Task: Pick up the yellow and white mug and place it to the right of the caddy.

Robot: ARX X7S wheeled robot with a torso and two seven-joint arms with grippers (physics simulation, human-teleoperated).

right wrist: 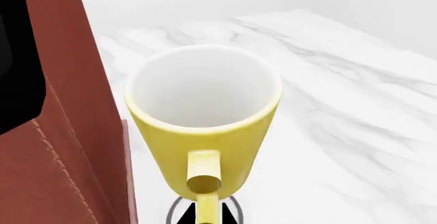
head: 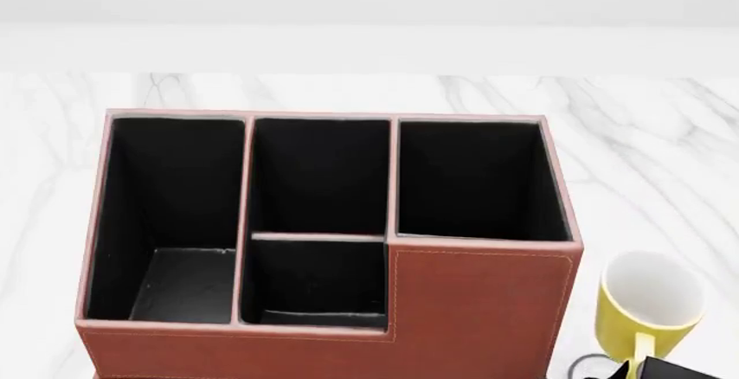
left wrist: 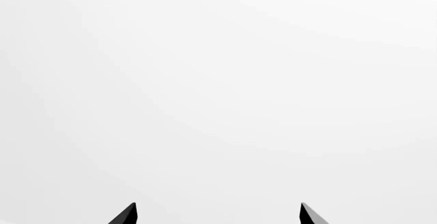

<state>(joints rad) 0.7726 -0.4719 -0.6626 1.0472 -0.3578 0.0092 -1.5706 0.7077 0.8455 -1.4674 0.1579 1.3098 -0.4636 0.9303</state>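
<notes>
1. Now I am holding the yellow and white mug (right wrist: pixel 204 127) by its handle (right wrist: pixel 202 175) with my right end effector (right wrist: pixel 204 211), pinching so the body hangs free beside the caddy (head: pixel 479 305).
2. It is sitting upright, just right of the caddy, above the marble table (head: pixel 670 163); touchdown is unclear.
3. Its long axis is standing vertical, mouth up, handle pointing toward me.
4. My left end effector (left wrist: pixel 218 215) is spreading empty.

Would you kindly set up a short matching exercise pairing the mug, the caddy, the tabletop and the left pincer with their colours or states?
Things:
1. yellow and white mug
2. caddy
3. tabletop
4. left pincer

Descriptions:
A. white marble with grey veins
B. fingertips apart, nothing between them
C. reddish-brown, black inside
D. yellow outside, white inside

Pairs: 1-D, 2-C, 3-A, 4-B
</notes>
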